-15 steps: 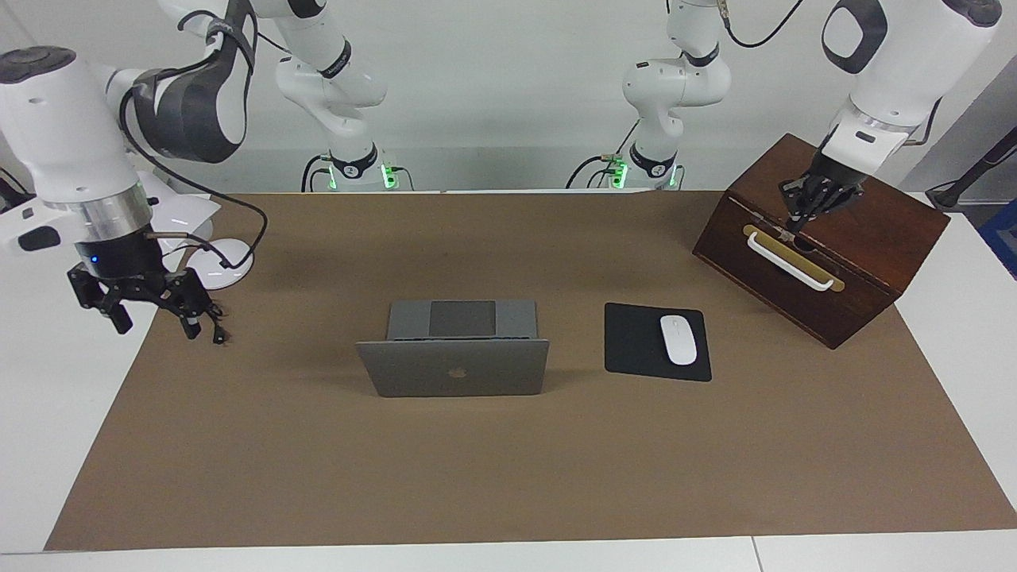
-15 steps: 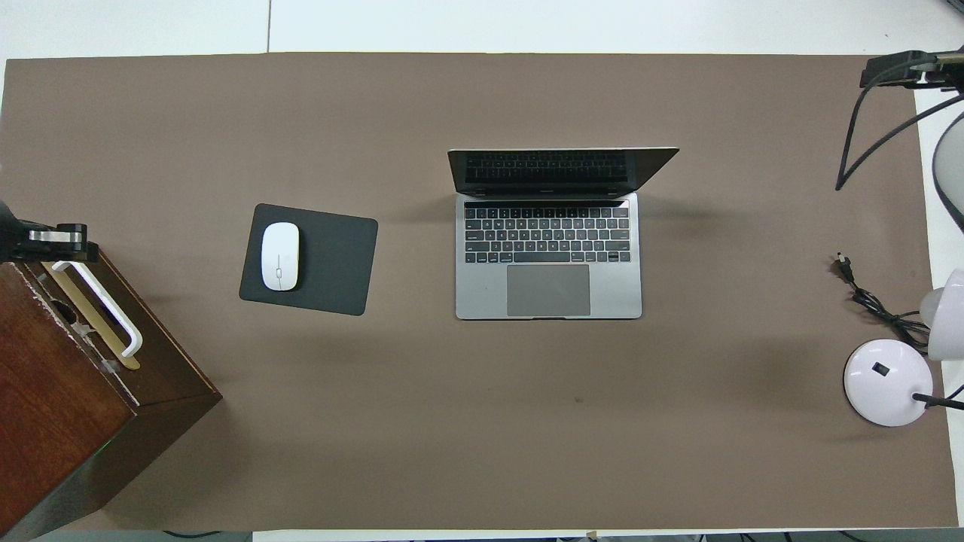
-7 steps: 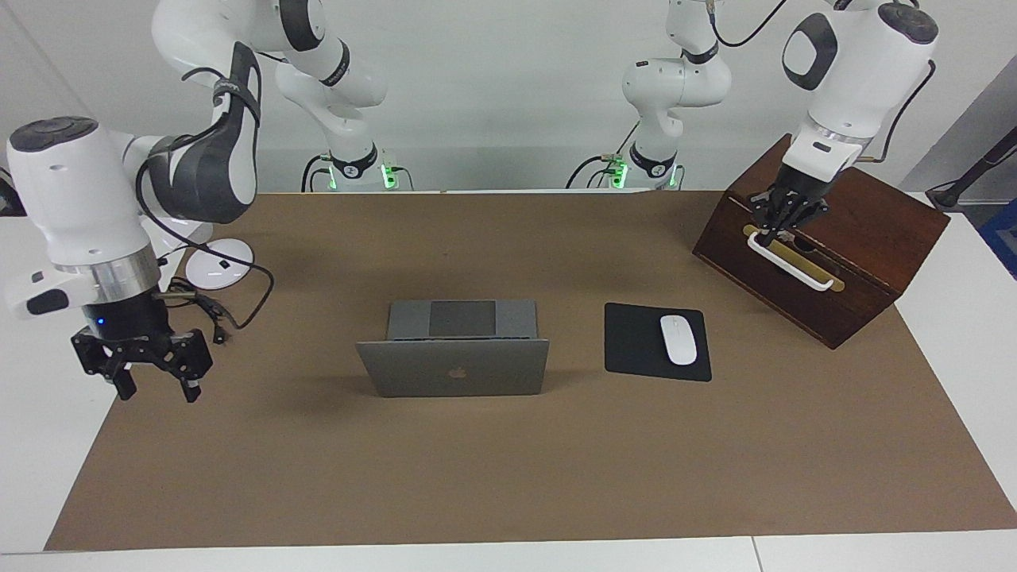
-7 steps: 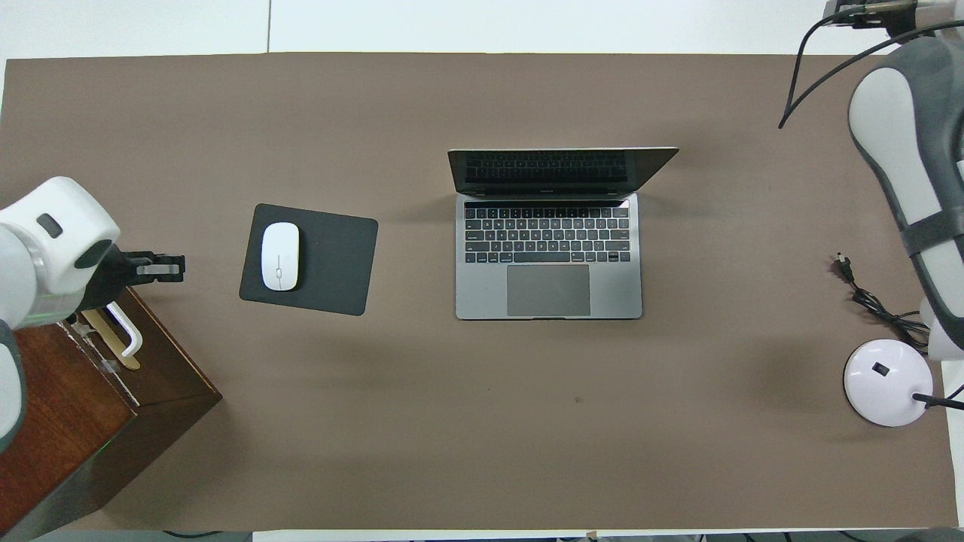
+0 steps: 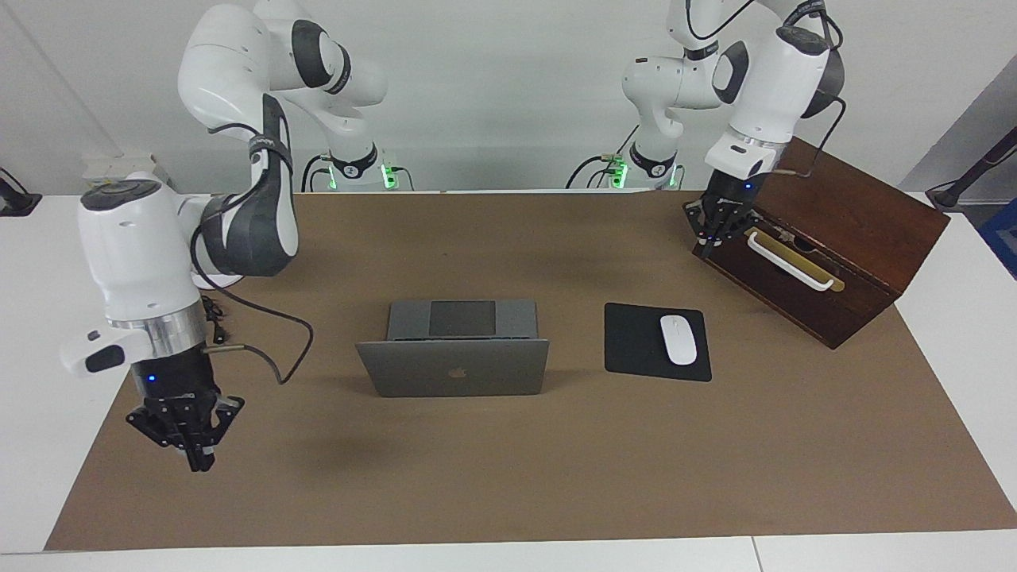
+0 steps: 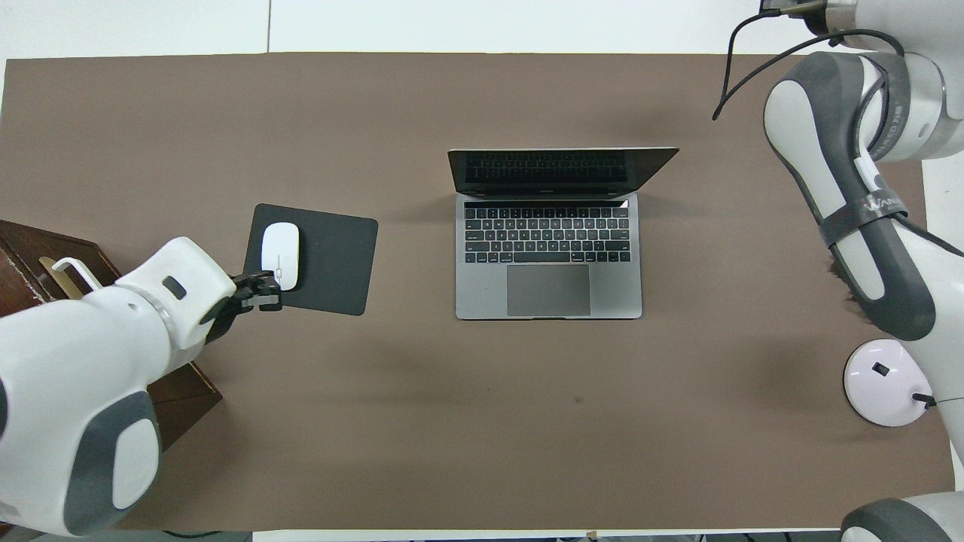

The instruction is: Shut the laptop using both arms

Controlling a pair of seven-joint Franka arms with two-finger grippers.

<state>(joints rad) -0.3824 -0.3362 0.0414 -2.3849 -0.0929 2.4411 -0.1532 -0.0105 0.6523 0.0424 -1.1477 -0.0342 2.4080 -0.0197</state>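
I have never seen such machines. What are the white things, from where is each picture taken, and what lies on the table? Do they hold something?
The white things are two robot arms, each ending in a black tool. One picture faces them across the table; the other looks down from above their end. On the brown mat lie an open laptop, a white mouse on a black pad, and a wooden box at the left arm's end. A white lamp base stands at the right arm's end. The left tool hangs by the box's corner; the right tool is over the mat. Both are shut and hold nothing.
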